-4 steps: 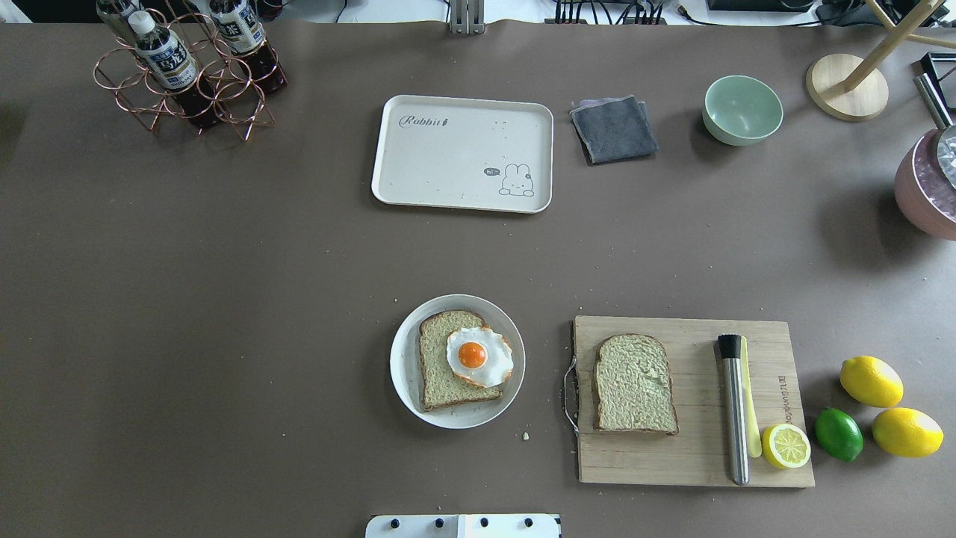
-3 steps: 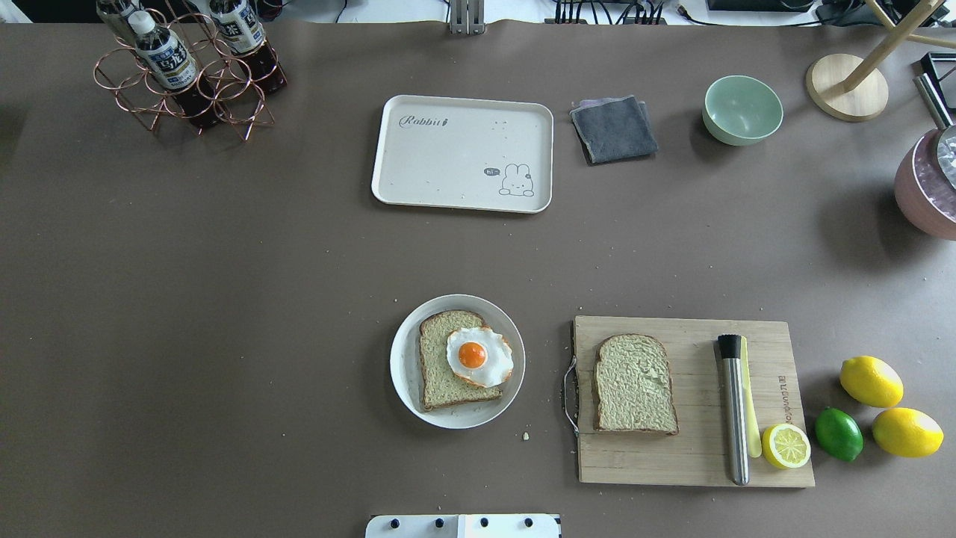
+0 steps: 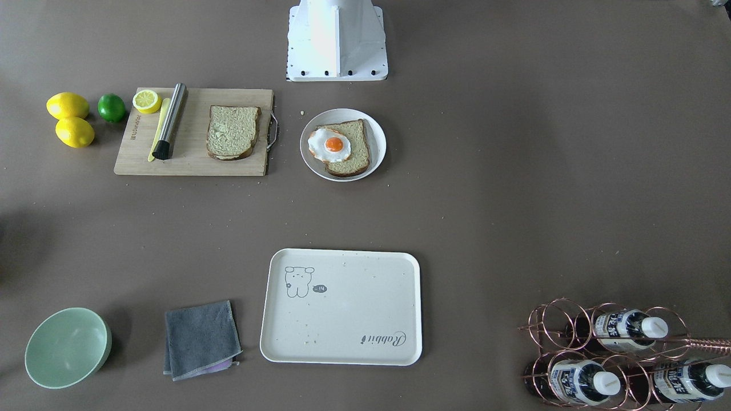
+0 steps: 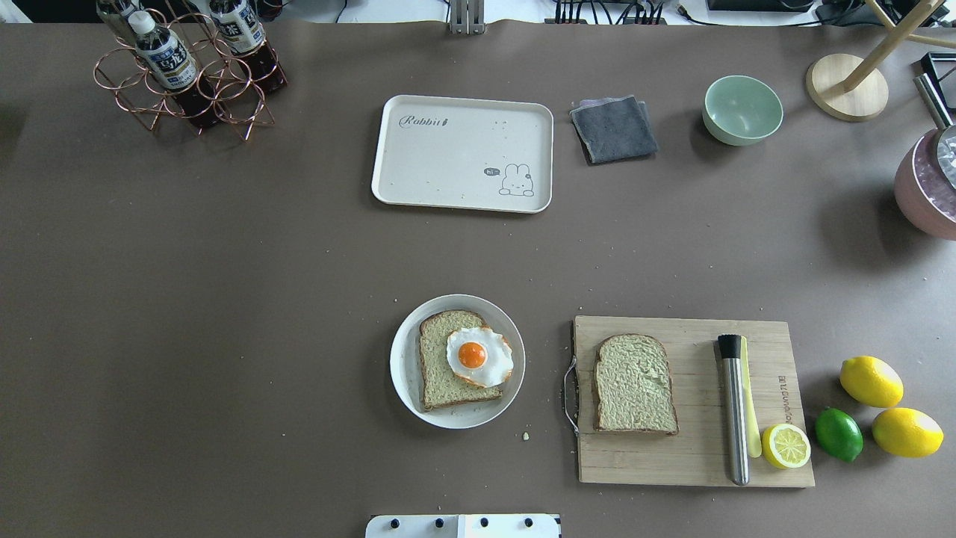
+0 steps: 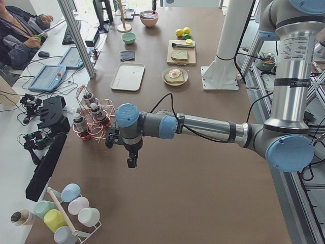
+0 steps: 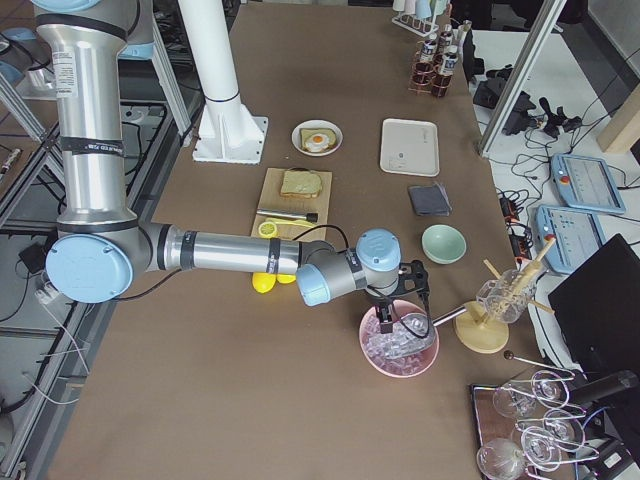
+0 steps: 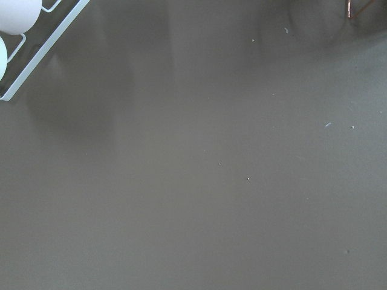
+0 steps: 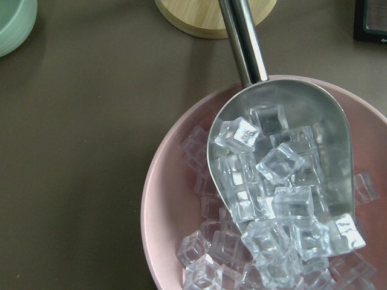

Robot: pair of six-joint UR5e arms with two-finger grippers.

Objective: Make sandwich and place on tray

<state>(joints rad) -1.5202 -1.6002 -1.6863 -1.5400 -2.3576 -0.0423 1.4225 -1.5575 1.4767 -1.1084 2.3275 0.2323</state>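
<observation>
A round white plate (image 4: pixel 403 366) holds one bread slice (image 4: pixel 441 377) with a fried egg (image 4: pixel 478 356) lying on it. A second bread slice (image 4: pixel 635 383) lies on the wooden cutting board (image 4: pixel 694 456) to the plate's right. The cream tray (image 4: pixel 448 161) with "Rabbit" script lies farther back, with only crumbs on it. Neither gripper shows in the overhead or front views. My left gripper (image 5: pixel 132 161) hangs over bare table at the far left end, near the bottle rack. My right gripper (image 6: pixel 386 322) hangs over the pink ice bowl at the far right end. I cannot tell whether either is open.
A steel muddler (image 4: pixel 734 411), a yellow knife and a lemon half (image 4: pixel 786 446) lie on the board. Two lemons and a lime (image 4: pixel 838 433) lie beside it. A grey cloth (image 4: pixel 614 128), green bowl (image 4: pixel 742 110), bottle rack (image 4: pixel 187 71) and ice bowl with scoop (image 8: pixel 278 181) stand around.
</observation>
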